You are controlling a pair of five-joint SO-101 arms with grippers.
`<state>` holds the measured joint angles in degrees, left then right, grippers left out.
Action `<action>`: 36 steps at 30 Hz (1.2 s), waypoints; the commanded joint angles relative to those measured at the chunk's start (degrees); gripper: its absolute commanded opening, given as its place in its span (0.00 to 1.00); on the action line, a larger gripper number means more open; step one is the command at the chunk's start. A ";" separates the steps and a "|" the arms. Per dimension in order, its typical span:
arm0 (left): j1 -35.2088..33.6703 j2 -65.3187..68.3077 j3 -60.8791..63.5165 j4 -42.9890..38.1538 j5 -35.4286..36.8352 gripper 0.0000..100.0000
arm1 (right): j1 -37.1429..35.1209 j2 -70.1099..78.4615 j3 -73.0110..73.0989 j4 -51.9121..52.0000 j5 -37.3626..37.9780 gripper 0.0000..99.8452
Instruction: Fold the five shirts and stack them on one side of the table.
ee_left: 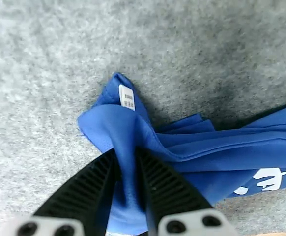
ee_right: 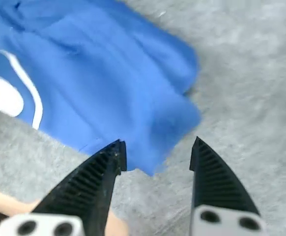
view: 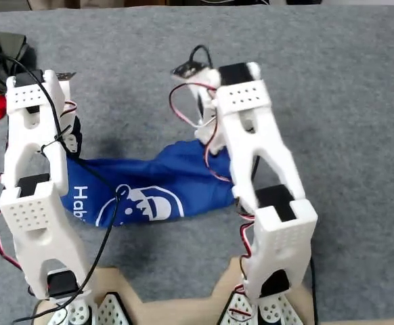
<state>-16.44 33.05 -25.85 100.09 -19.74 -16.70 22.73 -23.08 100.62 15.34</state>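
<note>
Blue fabric shirt with white print [view: 158,181]: bunched on grey felt worktop [view: 332,101], between both arms. Left gripper [ee_left: 127,153]: fingers clenched on its labelled edge. Right gripper [ee_right: 157,147]: fingers spread apart over opposite edge.

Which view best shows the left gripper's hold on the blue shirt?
Left wrist view: up close, the left gripper is shut on a fold of the blue shirt. The high view shows the shirt's whole spread; the right wrist view, its other end by the open right gripper.
</note>
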 commanded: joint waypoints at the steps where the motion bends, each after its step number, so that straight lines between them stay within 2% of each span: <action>1: 0.00 -0.57 -2.02 0.70 0.09 0.02 | 1.71 -4.26 -4.35 0.00 -0.53 0.23; 5: 0.00 -0.57 -2.02 0.70 0.09 0.02 | 3.47 -1.80 -2.68 -6.24 -0.70 0.22; 10: 0.00 -0.48 -2.02 0.70 0.09 0.02 | 3.12 6.29 -2.95 -12.75 -6.59 0.22; 19: 0.09 -0.13 -2.02 0.70 0.09 0.02 | 3.30 12.00 -16.92 1.05 -7.30 0.22; 24: 0.09 -0.13 -2.02 0.70 0.09 0.02 | 3.30 14.55 -18.15 1.41 -12.22 0.22; 32: 0.09 -0.04 -2.02 0.70 0.09 0.02 | 3.12 17.63 -18.24 1.41 -14.07 0.22; 36: 0.09 -0.04 -2.02 0.70 0.09 0.02 | 2.33 18.59 -18.24 1.41 -14.07 0.15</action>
<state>-16.44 33.41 -25.85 100.09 -19.74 -14.15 41.45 -38.46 101.05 1.89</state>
